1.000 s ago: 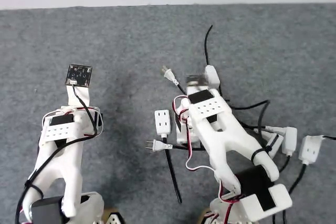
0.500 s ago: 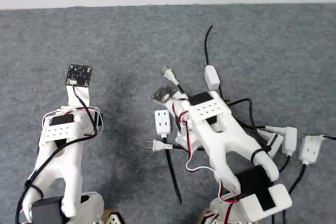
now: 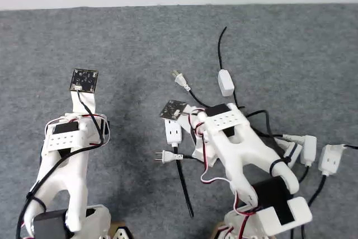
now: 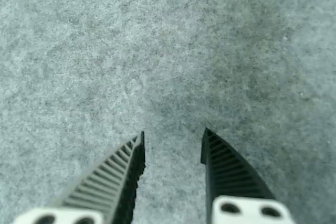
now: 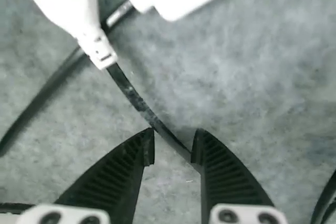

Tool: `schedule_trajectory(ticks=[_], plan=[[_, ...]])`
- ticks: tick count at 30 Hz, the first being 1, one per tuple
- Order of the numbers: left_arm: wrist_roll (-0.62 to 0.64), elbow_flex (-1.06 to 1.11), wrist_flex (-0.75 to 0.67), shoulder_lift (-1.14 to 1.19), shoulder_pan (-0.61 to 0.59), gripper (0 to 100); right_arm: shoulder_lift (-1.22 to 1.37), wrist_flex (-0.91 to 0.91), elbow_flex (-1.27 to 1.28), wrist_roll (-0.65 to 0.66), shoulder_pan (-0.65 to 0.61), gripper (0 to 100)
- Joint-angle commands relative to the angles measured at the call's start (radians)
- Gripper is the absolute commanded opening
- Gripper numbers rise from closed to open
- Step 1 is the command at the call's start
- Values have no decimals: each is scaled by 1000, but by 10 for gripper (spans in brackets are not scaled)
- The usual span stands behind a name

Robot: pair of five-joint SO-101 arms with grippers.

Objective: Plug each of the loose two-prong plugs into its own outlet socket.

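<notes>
Your right gripper [image 5: 173, 148] sits low, jaws apart, straddling the black cord [image 5: 131, 95] (seemingly unpinched) trailing from a white plug [image 5: 68, 3]; your left gripper [image 4: 173, 142] hovers, jaws parted, over grey mat [image 4: 157, 51].

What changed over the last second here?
The right end effector turned nearly in place, now open astride a black cord near an outlet socket. Nothing was gripped. The left arm and loose plugs stayed put.
</notes>
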Motion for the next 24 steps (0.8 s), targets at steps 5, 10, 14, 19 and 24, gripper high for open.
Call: schedule_trajectory(ticks=[5, 10, 14, 19, 24], plan=[[-8, -24, -23, -3, -5, 170, -22, -12, 17, 63, 22, 114], [-8, -22, -23, -3, -6, 170, -22, -22, 17, 87, 24, 35], [-8, -22, -23, -3, -6, 170, -33, -12, 14, 91, 48, 4], [-8, -22, -23, -3, -6, 170, -73, 51, -80, 229, 105, 8], [-8, -22, -23, -3, -6, 170, -160, 231, -244, 537, 108, 8]])
